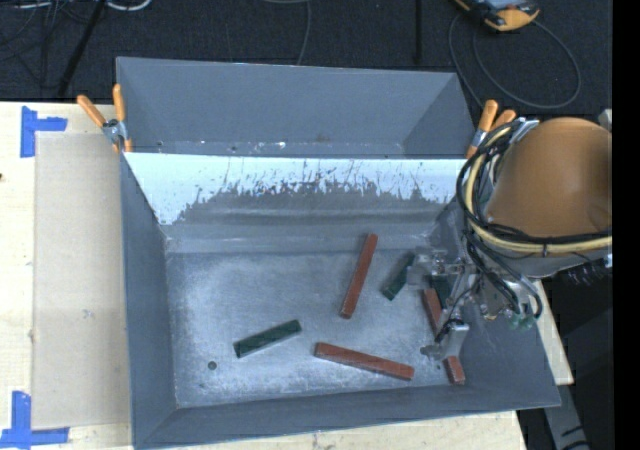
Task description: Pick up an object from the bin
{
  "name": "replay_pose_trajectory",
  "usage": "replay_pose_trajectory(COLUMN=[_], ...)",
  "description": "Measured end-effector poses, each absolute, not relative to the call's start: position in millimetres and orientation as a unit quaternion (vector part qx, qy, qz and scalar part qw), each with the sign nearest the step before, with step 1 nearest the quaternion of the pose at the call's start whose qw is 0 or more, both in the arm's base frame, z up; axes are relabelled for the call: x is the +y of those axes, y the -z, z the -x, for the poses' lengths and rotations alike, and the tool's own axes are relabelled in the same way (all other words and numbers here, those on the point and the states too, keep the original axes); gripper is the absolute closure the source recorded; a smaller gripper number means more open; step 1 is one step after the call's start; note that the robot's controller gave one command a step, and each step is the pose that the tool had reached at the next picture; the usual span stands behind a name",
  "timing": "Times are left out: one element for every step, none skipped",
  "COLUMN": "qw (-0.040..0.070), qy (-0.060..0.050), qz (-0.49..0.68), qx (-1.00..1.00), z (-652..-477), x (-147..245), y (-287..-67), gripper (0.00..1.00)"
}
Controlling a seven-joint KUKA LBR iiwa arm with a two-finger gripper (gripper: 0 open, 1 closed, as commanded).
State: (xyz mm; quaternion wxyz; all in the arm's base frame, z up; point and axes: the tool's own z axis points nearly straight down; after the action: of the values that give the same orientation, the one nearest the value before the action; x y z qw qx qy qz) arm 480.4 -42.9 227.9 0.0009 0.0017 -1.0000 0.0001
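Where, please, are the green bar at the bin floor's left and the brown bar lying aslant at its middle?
green bar (pixel 267 338): camera view, its lower part, just left of centre.
brown bar (pixel 358 275): camera view, its middle.

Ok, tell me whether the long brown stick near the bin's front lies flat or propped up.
Flat: the brown stick rests full length on the bin floor.

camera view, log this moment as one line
claw: low at grey metal bin's right side | nearest: short red-brown stick, small dark green block
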Motion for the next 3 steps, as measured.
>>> replay_pose_trajectory(qw=[0.001, -0.002, -0.001], qy=[0.0, 0.0, 0.0], qz=[-0.002, -0.037, -0.157], qx=[-1.0, -0.999, -0.988], z=[-480.4, -487.9, -501.8], x=[-42.9, -43.3, -47.1], y=[-227.9, -191.6, -141.3], gripper=[0.0, 0.0, 0.0])
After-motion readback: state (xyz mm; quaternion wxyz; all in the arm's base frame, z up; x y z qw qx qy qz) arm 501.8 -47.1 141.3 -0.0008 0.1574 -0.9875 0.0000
